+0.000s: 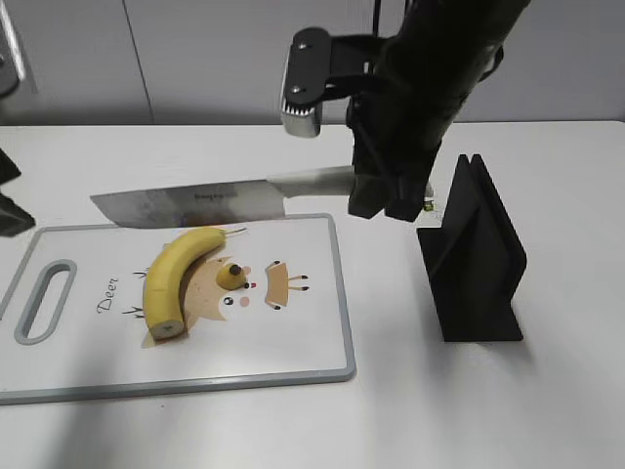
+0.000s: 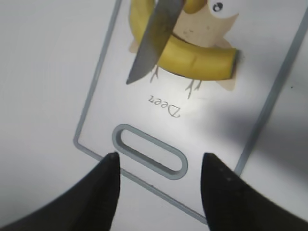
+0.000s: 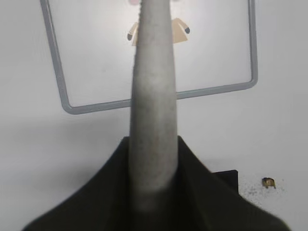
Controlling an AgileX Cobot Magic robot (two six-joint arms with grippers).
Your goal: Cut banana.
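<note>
overhead, right pincer (image 1: pixel 391 200) grips knife (image 1: pixel 195 205) above banana (image 1: pixel 176 278).

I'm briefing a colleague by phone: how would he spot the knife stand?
Start at the white cutting board with the grey rim. Right of it, apart on the white table, stands the black slotted knife stand, the only dark upright block there.

Knife blade (image 1: pixel 186 205) over the board's (image 1: pixel 312 293) far edge; black stand (image 1: pixel 474 259) beside its right.
</note>
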